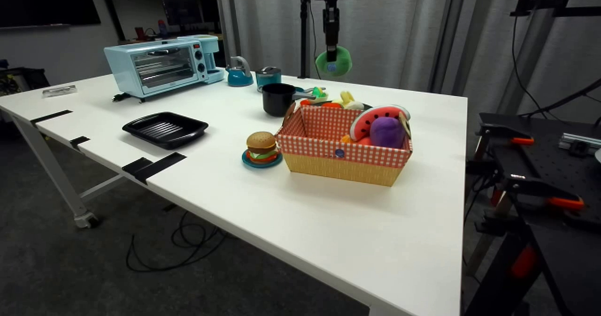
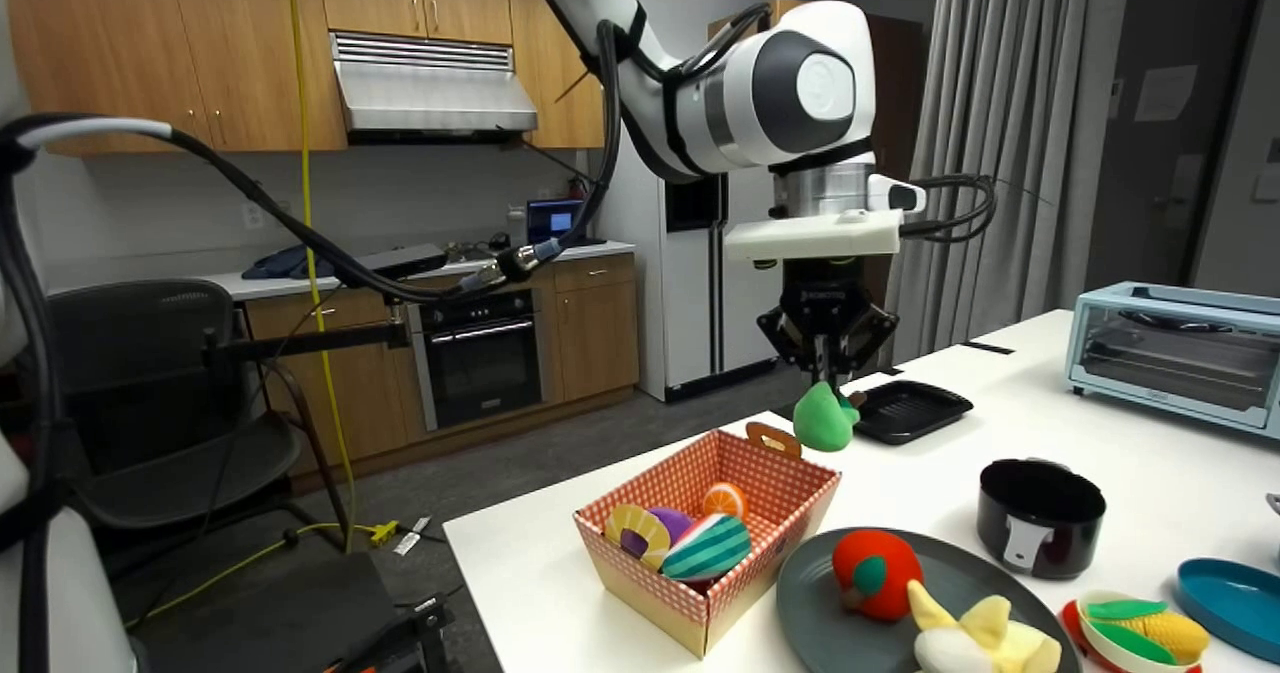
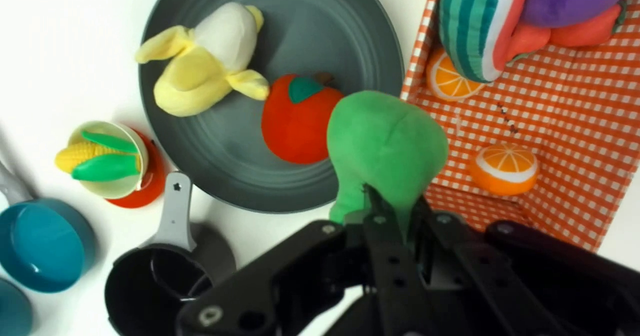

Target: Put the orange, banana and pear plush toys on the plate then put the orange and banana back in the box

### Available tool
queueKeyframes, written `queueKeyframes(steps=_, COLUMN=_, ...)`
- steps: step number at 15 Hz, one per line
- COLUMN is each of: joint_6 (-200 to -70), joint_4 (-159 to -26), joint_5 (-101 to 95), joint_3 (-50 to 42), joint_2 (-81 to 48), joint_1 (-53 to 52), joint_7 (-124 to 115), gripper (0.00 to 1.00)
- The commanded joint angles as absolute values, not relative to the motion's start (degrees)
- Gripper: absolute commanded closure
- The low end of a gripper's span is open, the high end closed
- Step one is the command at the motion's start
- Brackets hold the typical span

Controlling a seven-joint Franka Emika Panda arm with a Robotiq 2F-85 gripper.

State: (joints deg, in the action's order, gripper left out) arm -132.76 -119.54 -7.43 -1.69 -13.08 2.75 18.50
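Plate (image 3: 310, 36), grey: mostly hidden behind the box (image 1: 338, 168) in an exterior view. Banana (image 2: 985, 643), on the plate: cut off by the lower edge in an exterior view. Pear (image 3: 390, 136), plush: green, rounded, clasped in the gripper (image 3: 395, 194), aloft above the table (image 1: 375, 241). Blue mark (image 1: 331, 66) on it, perhaps a label: an exterior view only. Orange pieces (image 3: 505, 170), in the box: two in the wrist view; a single cut face (image 2: 725, 501) in an exterior view.
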Motion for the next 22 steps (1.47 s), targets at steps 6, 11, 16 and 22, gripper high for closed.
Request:
queueKeyframes(steps=6, joint_6=-132.63, joint_4=-119.11, joint_5=-7.32, joint_3=-4.21, joint_2=-16.86, joint_1=5.55, joint_7=15.1, gripper=0.97)
queueKeyframes(steps=11, joint_6=-132.51, joint_4=-119.02, joint_5=-6.63, joint_3=-4.33, joint_2=-18.98, joint_1=6.35, joint_7=14.13, gripper=0.97)
queueKeyframes(steps=16, joint_6=-132.52, joint_4=-119.05, joint_5=-6.35, joint_3=-4.31, joint_2=-19.98, joint_1=6.64, joint_7=13.19, gripper=0.97)
queueKeyframes(steps=22, joint_6=-131.98, joint_4=-119.16, joint_5=-5.05, joint_3=-4.14, joint_2=-20.24, joint_1=6.94, joint_7=12.69, gripper=0.49)
